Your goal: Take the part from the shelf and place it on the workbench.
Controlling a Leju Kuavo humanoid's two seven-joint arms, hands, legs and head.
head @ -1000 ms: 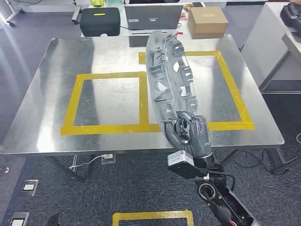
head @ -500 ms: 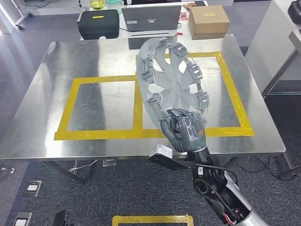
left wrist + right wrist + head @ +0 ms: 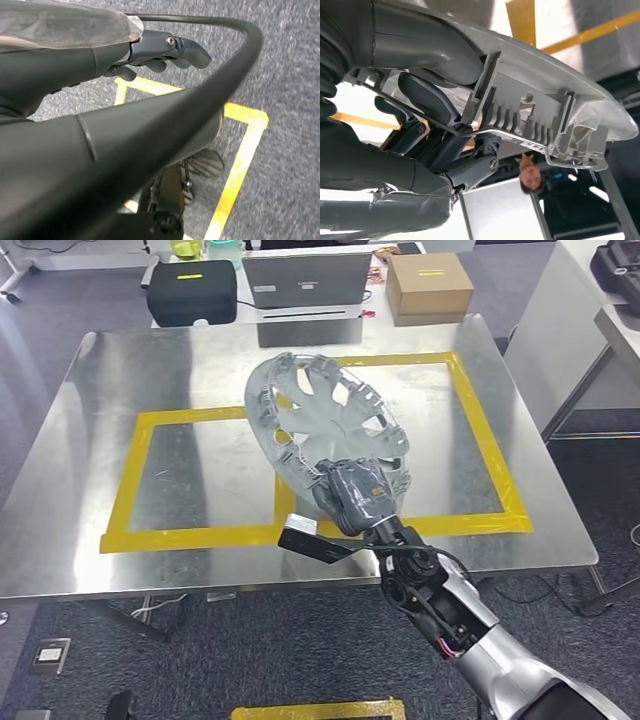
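Right hand [image 3: 355, 496] at near edge of counter [image 3: 90, 420], fingers [image 3: 422, 95] closed round rim of wheel cover [image 3: 324, 425]. Cover held tilted, inner ribbed face up, over yellow tape [image 3: 283, 502] dividing two marked squares; contact with counter surface cannot be told. Left hand [image 3: 162, 50] hangs over carpet [image 3: 286, 75], fingers [image 3: 188, 50] loosely extended, holding nothing. Beyond counter's far edge: black case [image 3: 191, 292], laptop [image 3: 306, 282], cardboard box [image 3: 429, 282].
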